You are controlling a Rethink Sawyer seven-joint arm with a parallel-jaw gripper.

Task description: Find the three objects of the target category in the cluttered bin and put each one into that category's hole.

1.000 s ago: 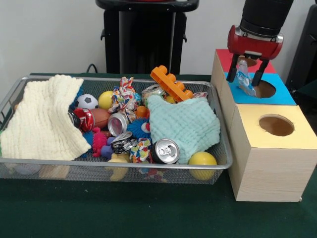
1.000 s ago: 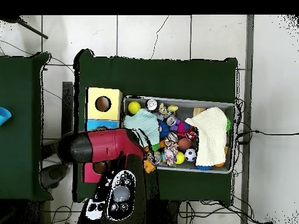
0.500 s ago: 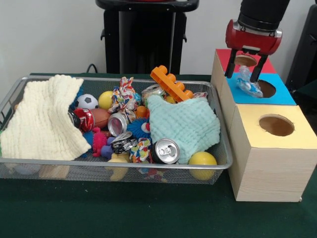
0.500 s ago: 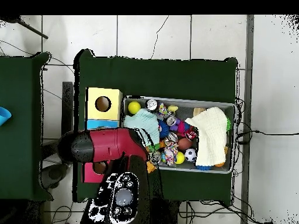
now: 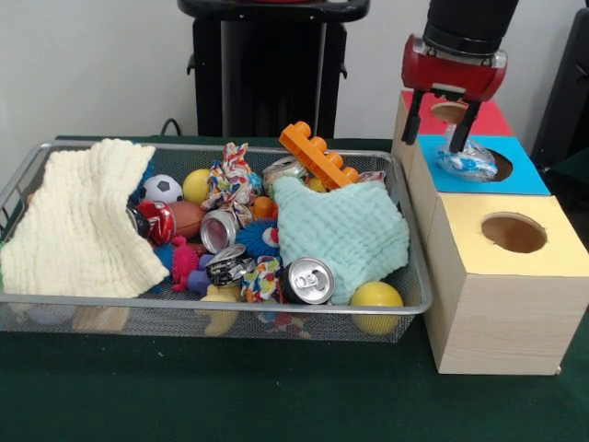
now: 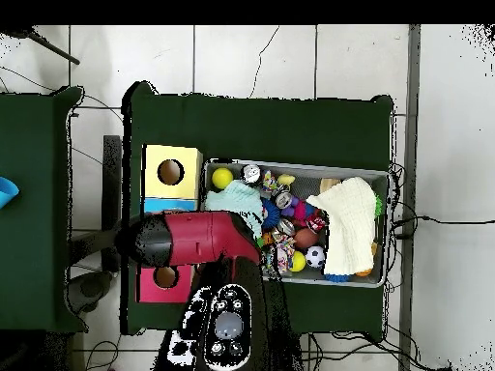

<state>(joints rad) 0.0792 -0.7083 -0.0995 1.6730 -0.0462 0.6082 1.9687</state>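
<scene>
My gripper (image 5: 442, 123) hangs with fingers spread, holding nothing, and just below them the bottle (image 5: 467, 162) lies sideways across the hole (image 5: 497, 166), seemingly lodged on its rim

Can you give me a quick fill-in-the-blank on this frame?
1. The clear bottle lies on the ____-topped box.
2. The gripper hangs over it with its jaws ____.
3. The orange brick rests on the ____ cloth's far edge.

Missing words: blue; open; mint-green
</scene>
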